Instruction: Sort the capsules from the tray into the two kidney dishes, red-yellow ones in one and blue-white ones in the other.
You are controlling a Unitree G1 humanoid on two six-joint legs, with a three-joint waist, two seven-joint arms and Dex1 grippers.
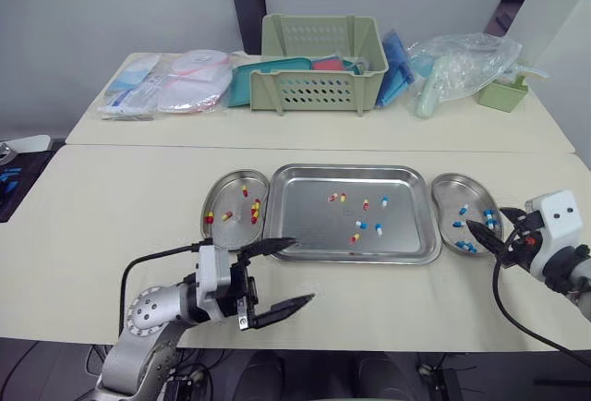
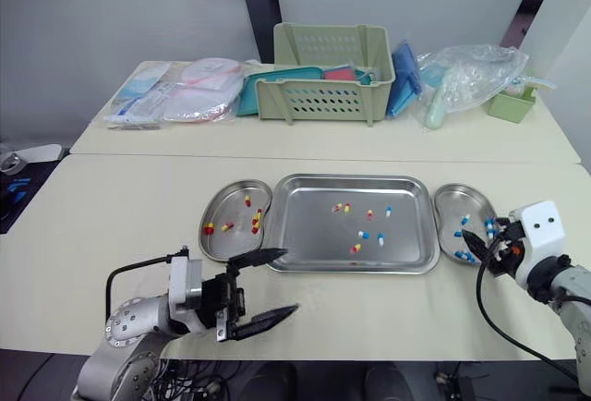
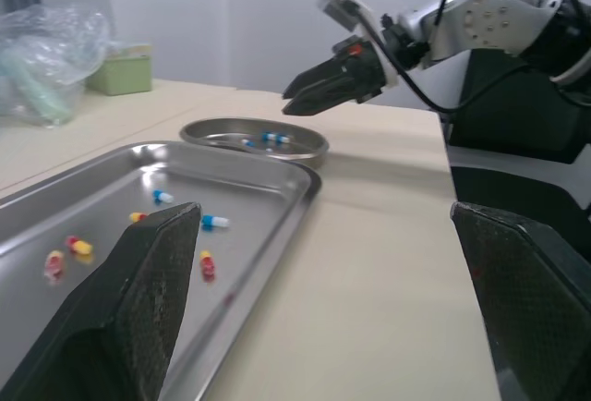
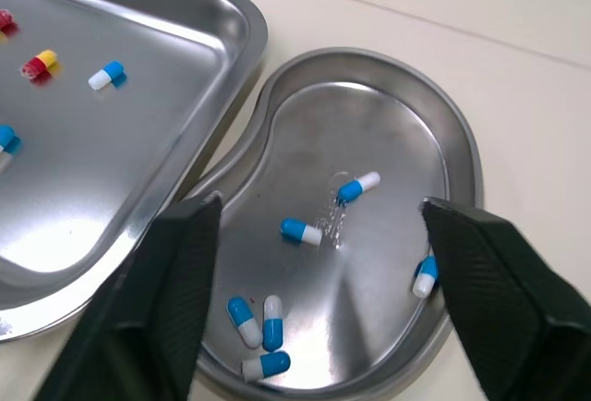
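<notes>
**Left eye view.** The tray (image 1: 305, 209) lies in the middle of the worktop (image 1: 120, 207), its long side parallel to the front edge. The left kidney dish (image 1: 226, 200) sits just beside its left end and holds red-yellow capsules (image 1: 255, 207). The right kidney dish (image 1: 451, 200) sits just beside its right end and holds blue-white capsules (image 1: 458, 224). The tray carries a loose scatter of four red-yellow and three blue-white, from its middle towards the right. The left claw (image 1: 303, 270) is near the worktop's front edge, just in front of the tray's near left corner, its fingers wide apart and empty. The right claw (image 1: 487, 237) is over the near rim of the right kidney dish, close to the worktop's right edge. A green basket (image 1: 319, 87) and plastic bags (image 1: 462, 64) stand on a rear worktop (image 1: 277, 128).

**Left wrist view.** The left claw's fingers (image 3: 138, 309) stand far apart with the tray's near part between them. Both kinds of capsule lie on the tray floor. The right kidney dish sits past the tray's end, with the right claw above it, clear of the rim.

**Right wrist view.** The right claw's fingers (image 4: 157, 299) are spread with nothing between them. Below lies the right kidney dish with six blue-white capsules. The tray's corner is just beside it, showing capsules of both kinds.
</notes>
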